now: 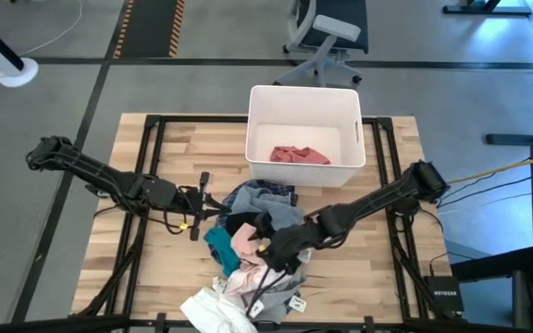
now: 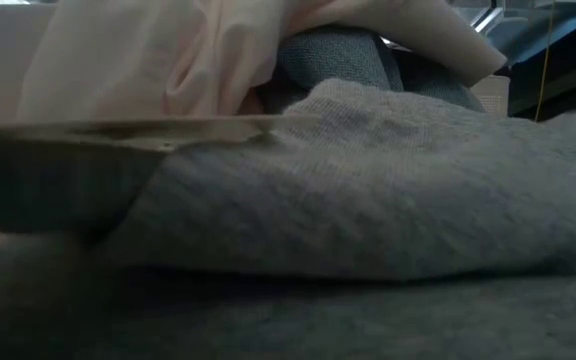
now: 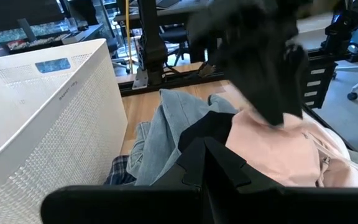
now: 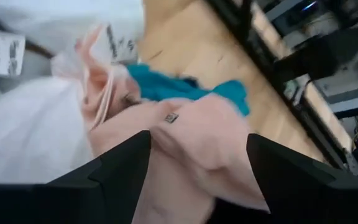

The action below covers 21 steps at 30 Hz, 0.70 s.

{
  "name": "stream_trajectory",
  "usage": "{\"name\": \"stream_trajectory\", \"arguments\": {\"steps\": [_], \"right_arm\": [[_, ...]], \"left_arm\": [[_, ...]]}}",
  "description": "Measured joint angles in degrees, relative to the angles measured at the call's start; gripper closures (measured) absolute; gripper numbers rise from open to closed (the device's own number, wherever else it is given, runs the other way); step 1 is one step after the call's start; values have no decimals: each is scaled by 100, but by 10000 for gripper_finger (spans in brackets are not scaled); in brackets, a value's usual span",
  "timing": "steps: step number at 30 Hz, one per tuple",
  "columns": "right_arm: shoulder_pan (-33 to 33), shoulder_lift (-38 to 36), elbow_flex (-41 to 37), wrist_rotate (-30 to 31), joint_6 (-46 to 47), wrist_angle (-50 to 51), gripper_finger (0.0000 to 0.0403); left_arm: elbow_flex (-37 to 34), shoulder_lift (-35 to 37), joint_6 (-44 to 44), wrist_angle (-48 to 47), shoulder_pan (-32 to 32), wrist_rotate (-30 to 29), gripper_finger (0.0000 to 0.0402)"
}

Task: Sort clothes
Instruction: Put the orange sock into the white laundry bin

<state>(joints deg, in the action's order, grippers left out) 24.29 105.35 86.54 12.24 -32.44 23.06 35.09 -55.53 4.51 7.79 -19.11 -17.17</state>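
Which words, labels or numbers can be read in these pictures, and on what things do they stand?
Nothing reads in full.
White tags on the clothes: dark print, too blurred to read.
Blue label on the white bin: too blurred to read.
Black box beside the table: white lettering, too small to read.

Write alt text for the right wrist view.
The open right end effector hovers with its two dark fingers straddling a pale pink garment. Beyond it lie a teal garment and white fabric with tags, on the wooden table.
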Motion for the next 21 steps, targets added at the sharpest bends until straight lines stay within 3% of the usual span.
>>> {"name": "stream_trajectory", "arguments": {"steps": [4, 10, 13, 21], "right_arm": [[7, 195, -2, -109, -229, -243, 117], [-34, 368, -2, 527, -273, -115, 146], [-43, 362, -2, 514, -288, -183, 193], [-26, 355, 350, 518, -562, -43, 370]], "left_arm": [[0, 0, -1, -3, 0, 0, 402], [0, 0, -2, -180, 0, 0, 402], [0, 0, -2, -342, 0, 0, 402], [0, 0, -13, -469, 0, 0, 402]]}}
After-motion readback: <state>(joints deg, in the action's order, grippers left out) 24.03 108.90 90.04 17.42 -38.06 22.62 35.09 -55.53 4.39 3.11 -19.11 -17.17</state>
